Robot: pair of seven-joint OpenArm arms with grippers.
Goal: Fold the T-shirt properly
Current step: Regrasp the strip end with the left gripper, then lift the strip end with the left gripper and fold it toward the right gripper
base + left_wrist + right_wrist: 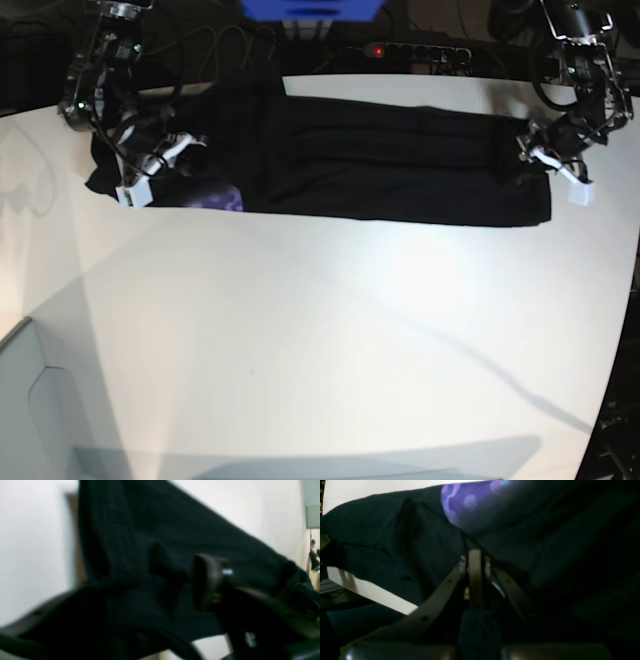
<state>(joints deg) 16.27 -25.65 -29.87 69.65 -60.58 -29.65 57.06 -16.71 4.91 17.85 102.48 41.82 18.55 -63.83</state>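
Observation:
The black T-shirt (380, 170) lies stretched in a long band across the far part of the white table (320, 330). A purple patch of its print (215, 198) shows near its left end, and that print (465, 502) also appears in the right wrist view. My right gripper (160, 172) sits at that left end, its fingers (475, 555) drawn together on the black cloth (382, 542). At the shirt's right end is my left gripper (537, 160). The left wrist view is blurred: a dark finger (207, 580) rests against the cloth (175, 530).
A power strip (400, 48) with a red light, a blue object (310, 8) and cables lie behind the table's far edge. A grey box (40, 400) stands at the near left corner. The table's right edge runs close to the left arm.

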